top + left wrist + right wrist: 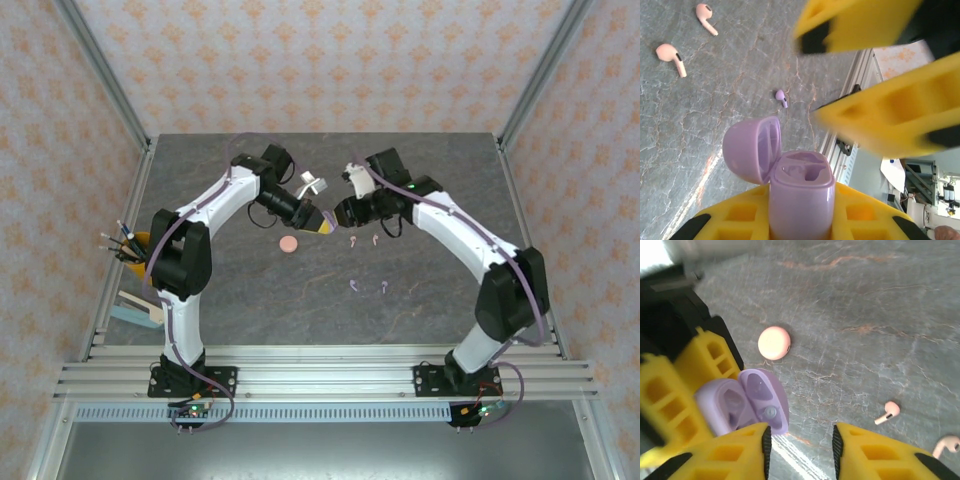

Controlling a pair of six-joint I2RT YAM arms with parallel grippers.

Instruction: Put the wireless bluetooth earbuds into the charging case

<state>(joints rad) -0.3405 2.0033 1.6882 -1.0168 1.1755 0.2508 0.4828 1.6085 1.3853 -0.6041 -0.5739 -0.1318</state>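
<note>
Grey stone tabletop (pixel 270 300), patterned walls around: left gripper (pixel 800 222) is clamped on the lilac charging case (pixel 801 200), which is held above the table with its lid flipped open. Right gripper (pixel 801 445) sits close at 3 o'clock of it in the top view, fingers parted with nothing between them. All 4 earbuds lie loose on the table: 2 pink earbuds (pixel 352 241) at 5 o'clock from the grippers, 2 lilac earbuds (pixel 353 286) below them toward 6, and a round pink case (pixel 288 244) at 8 o'clock.
</note>
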